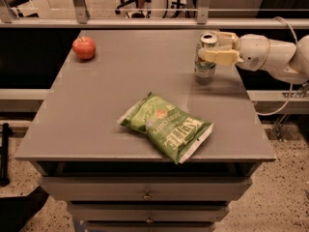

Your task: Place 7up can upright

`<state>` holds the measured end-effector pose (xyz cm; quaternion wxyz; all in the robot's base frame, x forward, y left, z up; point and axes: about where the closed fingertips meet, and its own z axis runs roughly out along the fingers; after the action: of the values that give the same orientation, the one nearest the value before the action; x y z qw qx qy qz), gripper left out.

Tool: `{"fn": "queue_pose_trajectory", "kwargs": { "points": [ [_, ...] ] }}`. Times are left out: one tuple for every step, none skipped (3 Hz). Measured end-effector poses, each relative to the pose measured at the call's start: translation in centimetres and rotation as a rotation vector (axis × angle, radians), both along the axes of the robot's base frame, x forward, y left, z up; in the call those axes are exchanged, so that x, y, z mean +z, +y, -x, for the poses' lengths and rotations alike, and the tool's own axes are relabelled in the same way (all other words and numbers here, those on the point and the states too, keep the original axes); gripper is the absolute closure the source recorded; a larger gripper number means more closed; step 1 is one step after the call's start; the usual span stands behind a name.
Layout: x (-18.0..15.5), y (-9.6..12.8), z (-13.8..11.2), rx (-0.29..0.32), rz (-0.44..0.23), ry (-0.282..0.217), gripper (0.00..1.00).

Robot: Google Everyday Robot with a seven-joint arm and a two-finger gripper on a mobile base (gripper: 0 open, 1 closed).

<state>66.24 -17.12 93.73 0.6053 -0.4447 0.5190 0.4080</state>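
The 7up can [205, 67], silvery with green markings and a silver top, stands upright on the grey table [120, 81] near its far right edge. Its base looks to be on or just above the tabletop. My gripper [211, 46] reaches in from the right and is opening around the can's upper half. One cream finger [219, 57] crosses the can's front and the other [226, 36] lies behind it. The white arm [270, 54] extends off to the right.
A green chip bag [166, 127] lies flat near the table's front middle. A red apple [84, 47] sits at the far left corner. Drawers [145, 195] are below the front edge. A metal railing [145, 22] runs behind the table.
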Motion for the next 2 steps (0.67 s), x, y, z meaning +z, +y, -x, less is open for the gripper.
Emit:
{"fn": "queue_pose_trajectory", "kwargs": {
  "points": [
    [-1.7,0.1,-0.1,-0.005,-0.045,0.026,0.62],
    [-2.9,0.1,-0.4,-0.01,-0.098,0.071,0.4]
  ]
}}
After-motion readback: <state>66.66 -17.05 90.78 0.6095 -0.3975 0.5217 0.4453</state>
